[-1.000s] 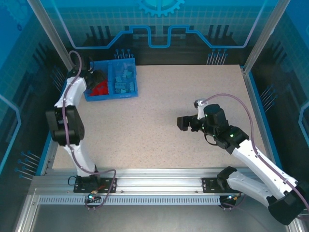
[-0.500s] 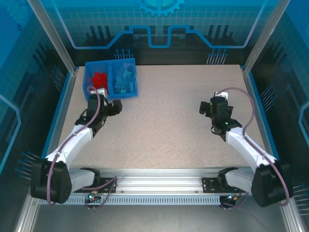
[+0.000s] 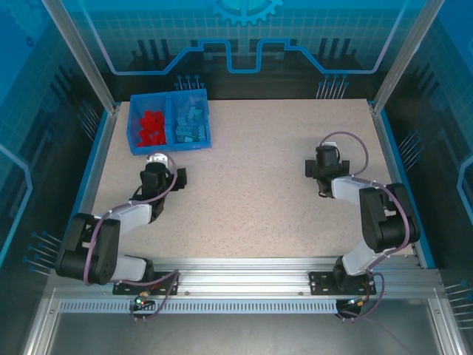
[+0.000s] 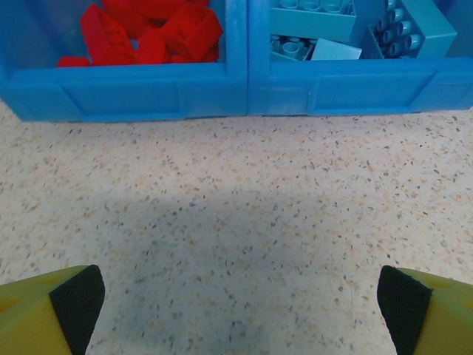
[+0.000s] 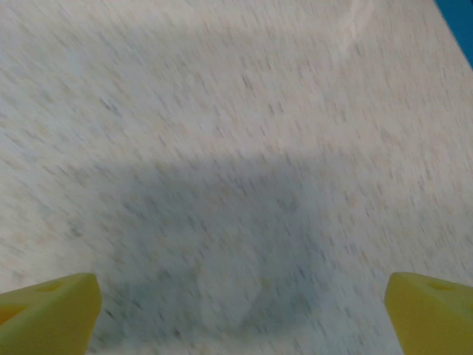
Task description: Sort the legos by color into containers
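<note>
Left gripper (image 4: 240, 296) and right gripper (image 5: 240, 303): two units, jaws wide, holding nothing, above table (image 3: 259, 192). One bin (image 3: 170, 149), two compartments: red legos (image 3: 151, 126) left, blue legos (image 3: 190, 124) right; heaps uncountable.

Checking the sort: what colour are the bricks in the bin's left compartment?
Those bricks are bright red; the left wrist view shows them best.

Small bright red plastic bricks (image 3: 151, 126) lie heaped left of the middle divider (image 3: 171, 122) in the blue rectangular plastic bin (image 3: 170, 147); light blue plastic bricks (image 3: 190, 124), apparently jumbled, lie right of it.
</note>
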